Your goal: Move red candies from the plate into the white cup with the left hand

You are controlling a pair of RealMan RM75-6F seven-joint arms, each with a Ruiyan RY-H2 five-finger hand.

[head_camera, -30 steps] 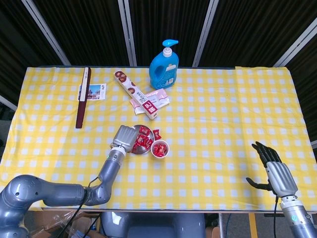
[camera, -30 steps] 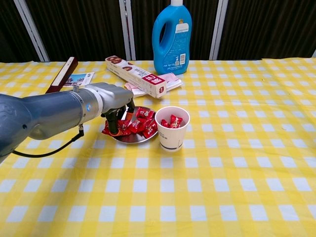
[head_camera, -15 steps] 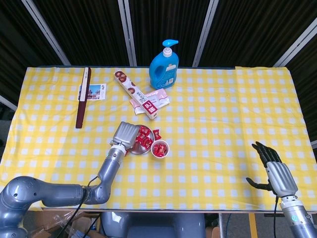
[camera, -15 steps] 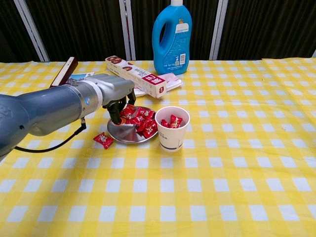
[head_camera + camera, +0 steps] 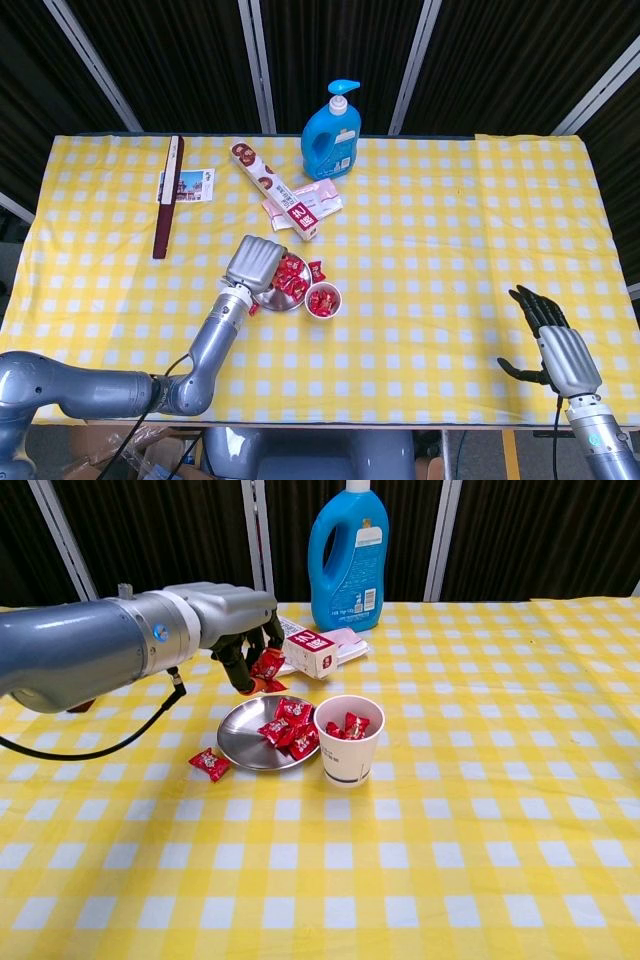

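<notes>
Red candies (image 5: 287, 725) lie heaped on the right part of a shallow metal plate (image 5: 243, 748) near the middle of the yellow checked tablecloth (image 5: 480, 810). Just to the right of the plate stands the white cup (image 5: 348, 742), upright, with a few red candies (image 5: 345, 725) already inside it. One stray candy (image 5: 209, 764) lies on the cloth just off the plate's left edge, apart from the rim.

Above the plate's far left side hangs the left hand (image 5: 232, 620), lifted clear of the dish. Its fingers (image 5: 238, 667) curl downward and pinch a red candy (image 5: 267, 664) at their tips; in the chest view the wrapper shows between the dark fingertips. From above, the head view shows only the grey back of this hand (image 5: 252, 263), covering the plate's left part.

The right hand (image 5: 560, 350) sits far off at the near right edge of the table, holding nothing, its fingers spread and pointing away.

At the back of the table stands a blue pump bottle (image 5: 331, 136). In front of it a long narrow box (image 5: 274, 189) lies at a slant, resting over a pink packet (image 5: 318, 200). Further left lie a small picture card (image 5: 188, 186) and a dark red stick (image 5: 168, 196), the stick lying across the card.
</notes>
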